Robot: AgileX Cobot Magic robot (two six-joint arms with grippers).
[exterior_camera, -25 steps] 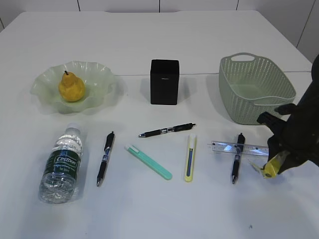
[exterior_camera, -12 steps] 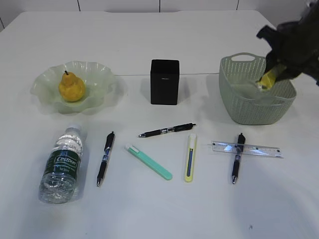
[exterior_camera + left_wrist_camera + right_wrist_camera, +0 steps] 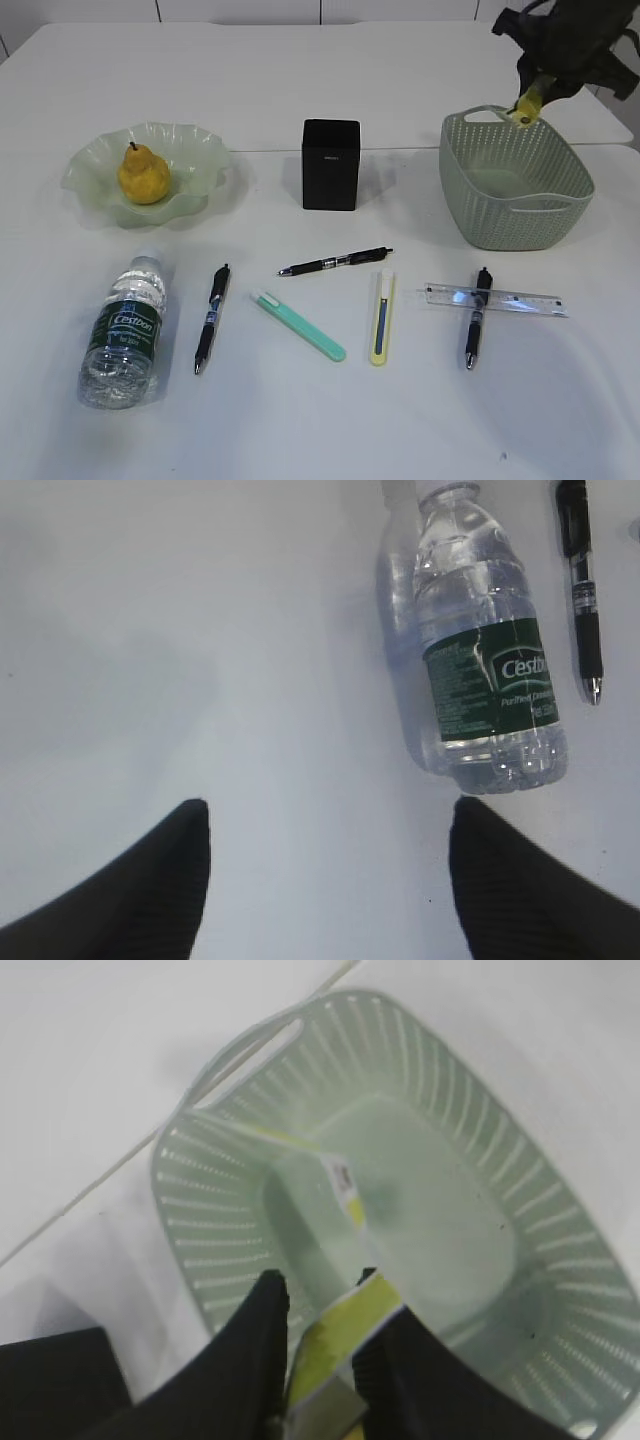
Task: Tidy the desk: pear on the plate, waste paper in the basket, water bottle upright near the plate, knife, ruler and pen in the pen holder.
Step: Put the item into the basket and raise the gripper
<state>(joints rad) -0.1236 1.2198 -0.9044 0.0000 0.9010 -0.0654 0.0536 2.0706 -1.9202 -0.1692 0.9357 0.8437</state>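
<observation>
Right claw grips the wrapper above the basket; left claw gapes wide over the desk, beside the bottle.

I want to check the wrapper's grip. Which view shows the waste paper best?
The right wrist view: the waste paper sits pinched in the right claw, above the basket. The exterior view shows only a small yellow bit; the left wrist view shows none.
</observation>
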